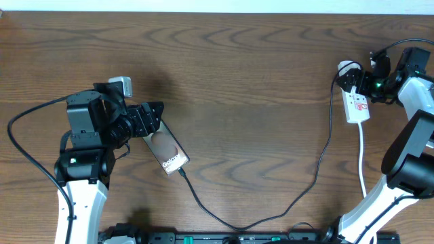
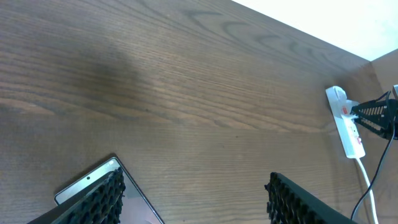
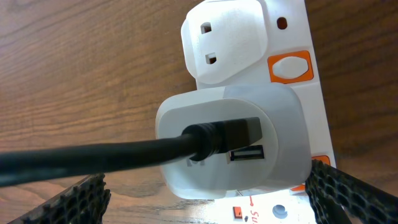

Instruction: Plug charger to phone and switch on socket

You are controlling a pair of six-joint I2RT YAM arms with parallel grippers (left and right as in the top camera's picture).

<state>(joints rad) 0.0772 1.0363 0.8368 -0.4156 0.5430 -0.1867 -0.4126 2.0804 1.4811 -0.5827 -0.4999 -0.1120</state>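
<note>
The phone [image 1: 167, 150] lies flat at centre-left, "Galaxy" lettering up; its corner [image 2: 87, 182] shows under one finger of my left gripper. The charger cable [image 1: 319, 169] runs from the phone's lower end in a long loop to the socket [image 1: 357, 106] at the far right. My left gripper [image 1: 157, 118] hovers open at the phone's upper end, nothing between its fingers [image 2: 196, 186]. My right gripper [image 3: 205, 186] is open, straddling the white adapter [image 3: 236, 124] on the socket [image 3: 311, 37]. The black cable [image 3: 93, 155] enters the adapter. An orange switch [image 3: 289, 67] sits beside an unused outlet.
The socket's white cord [image 1: 361, 156] trails toward the table's front by the right arm's base. A thick black robot cable [image 1: 27, 142] loops left of the left arm. The distant socket [image 2: 348, 127] and right gripper [image 2: 380, 115] show in the left wrist view.
</note>
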